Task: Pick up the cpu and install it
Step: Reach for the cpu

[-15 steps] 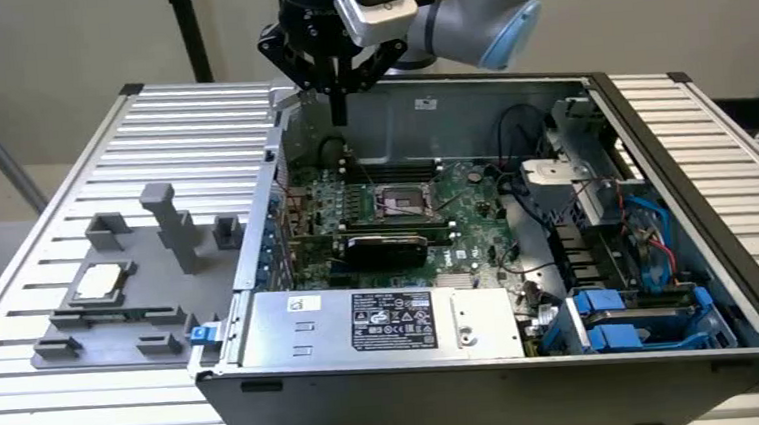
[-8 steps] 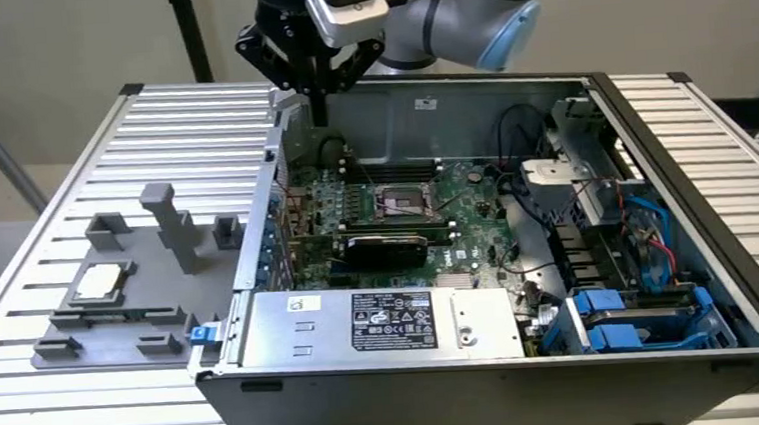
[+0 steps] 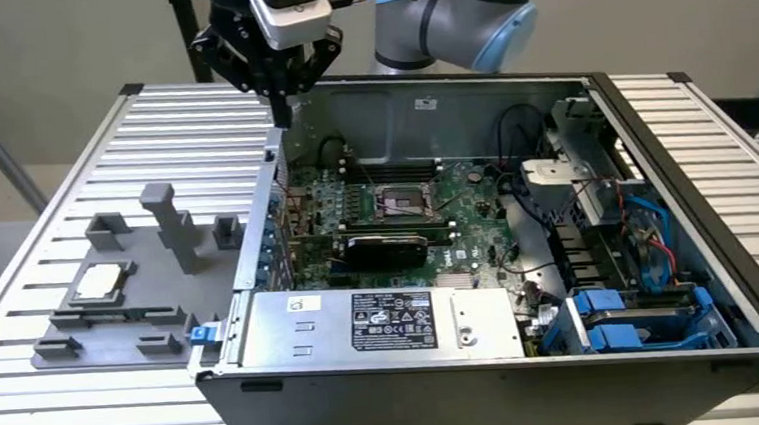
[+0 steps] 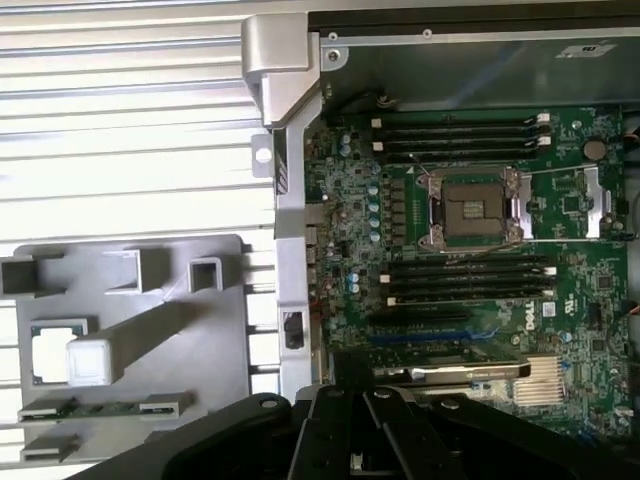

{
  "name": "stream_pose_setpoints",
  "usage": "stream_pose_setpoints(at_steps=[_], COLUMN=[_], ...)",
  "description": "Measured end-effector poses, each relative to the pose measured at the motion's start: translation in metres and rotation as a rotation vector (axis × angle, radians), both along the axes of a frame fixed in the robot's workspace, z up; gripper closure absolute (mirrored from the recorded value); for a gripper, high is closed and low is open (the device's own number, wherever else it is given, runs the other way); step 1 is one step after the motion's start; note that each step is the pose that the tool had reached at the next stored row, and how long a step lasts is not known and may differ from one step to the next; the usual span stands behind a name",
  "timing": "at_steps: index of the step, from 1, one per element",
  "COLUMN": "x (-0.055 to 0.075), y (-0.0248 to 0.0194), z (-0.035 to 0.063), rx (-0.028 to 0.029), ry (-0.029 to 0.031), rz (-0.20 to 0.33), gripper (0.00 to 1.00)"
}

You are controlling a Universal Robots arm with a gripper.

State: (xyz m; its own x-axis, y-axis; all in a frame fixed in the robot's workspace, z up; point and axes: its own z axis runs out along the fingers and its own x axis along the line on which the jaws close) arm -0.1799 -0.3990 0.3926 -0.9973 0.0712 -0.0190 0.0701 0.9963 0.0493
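Item: cpu (image 3: 100,282), flat in fixture (image 3: 158,300).
We log the gripper (image 3: 281,105) closed, empty, above the case wall (image 3: 262,216); cpu lies well apart, toward the exterior view's left.

Green flat printed motherboard (image 3: 467,211), silvery-grey square metal cpu (image 3: 100,282), grey plastic fixture plate (image 3: 110,334), pale stripe-ribbed metal counter (image 3: 60,420), black pincer (image 3: 280,112).

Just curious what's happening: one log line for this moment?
gripper: shut, over case corner | cpu: in grey fixture | socket: empty
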Motion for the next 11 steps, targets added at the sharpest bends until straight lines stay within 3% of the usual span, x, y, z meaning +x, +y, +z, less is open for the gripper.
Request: stream_pose_setpoints(at_steps=[11], x=[-0.050], y=[-0.0009], z=[-0.0004], rx=[0.0000], ry=[0.0000], rz=[0.000], gripper=[0.89])
